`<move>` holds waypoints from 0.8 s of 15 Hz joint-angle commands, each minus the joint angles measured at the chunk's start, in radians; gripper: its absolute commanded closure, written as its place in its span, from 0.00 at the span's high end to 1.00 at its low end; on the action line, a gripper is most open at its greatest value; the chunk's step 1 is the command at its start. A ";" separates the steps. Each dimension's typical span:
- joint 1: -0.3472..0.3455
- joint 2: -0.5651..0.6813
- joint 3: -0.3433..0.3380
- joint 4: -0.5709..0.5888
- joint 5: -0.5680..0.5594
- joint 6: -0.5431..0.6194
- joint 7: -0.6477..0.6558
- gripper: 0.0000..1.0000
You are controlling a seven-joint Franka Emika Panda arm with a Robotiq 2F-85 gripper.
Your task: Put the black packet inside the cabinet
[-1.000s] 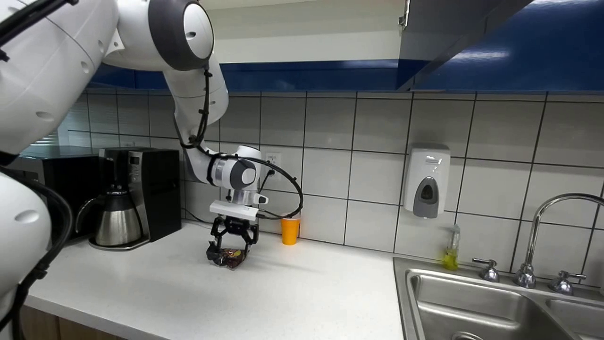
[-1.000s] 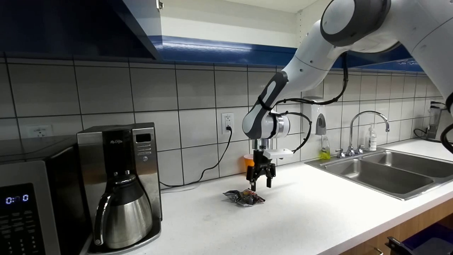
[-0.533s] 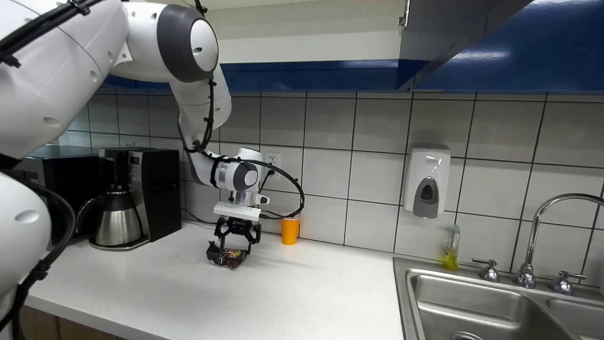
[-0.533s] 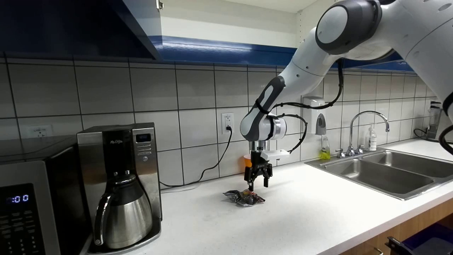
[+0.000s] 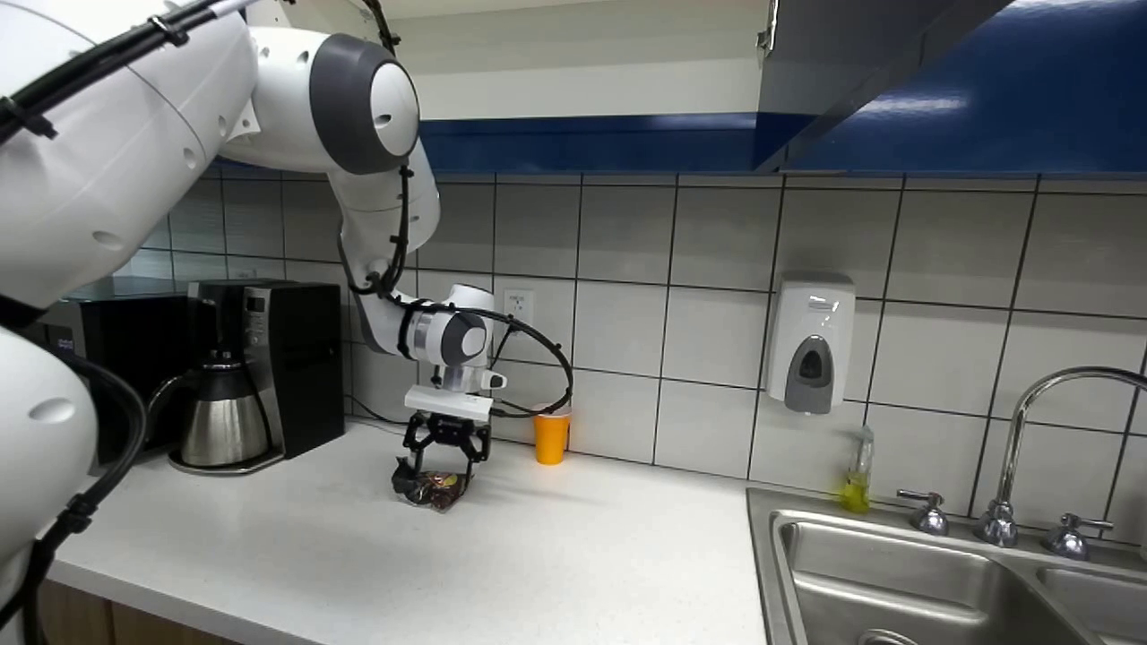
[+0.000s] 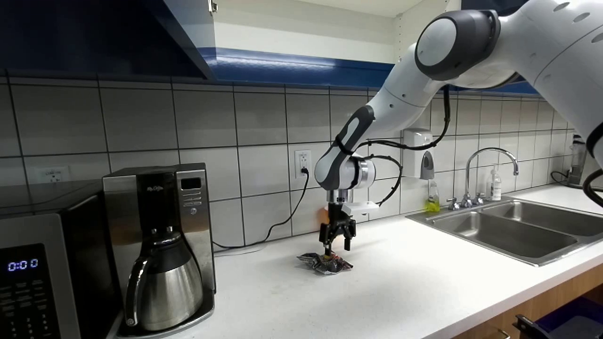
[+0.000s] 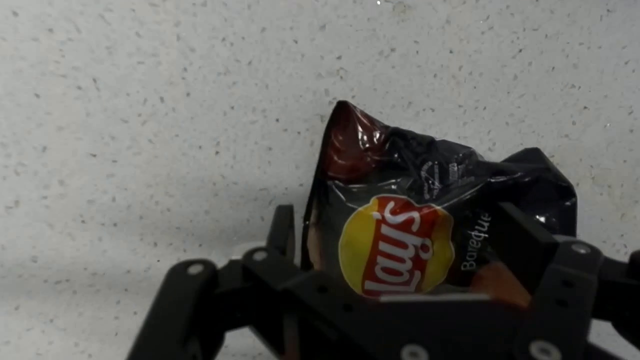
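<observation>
"Exterior views, both of them: the white counter (image 5: 573,564) is running beneath the blue cabinet (image 6: 301,66), which is hanging open. How is the arm (image 6: 400,108) standing?"

"It is arching over the counter, with the steel sink (image 5: 905,560) and the coffee maker (image 5: 300,367) occupying opposite sides."

"And the gripper (image 5: 442,477)?"

"It is pointing down, its jaws spread over the black packet (image 7: 445,192)."

"How are the fingers (image 7: 282,230) sitting?"

"In the wrist view, 1 is standing just beside the packet's edge and 1 is overlapping the packet. Whether they are touching it, I cannot tell."

"Where is the packet lying?"

"It is lying crumpled on the counter, below the gripper. In an exterior view, the orange cup (image 5: 552,437) is standing upright toward the counter's back. The packet's red-and-yellow label (image 7: 395,247) is facing up."
</observation>
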 commanded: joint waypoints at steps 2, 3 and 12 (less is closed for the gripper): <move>-0.012 0.031 0.015 0.048 -0.017 -0.030 -0.020 1.00; -0.012 0.036 0.016 0.051 -0.017 -0.031 -0.021 1.00; -0.011 0.062 0.019 0.070 -0.018 -0.026 -0.019 1.00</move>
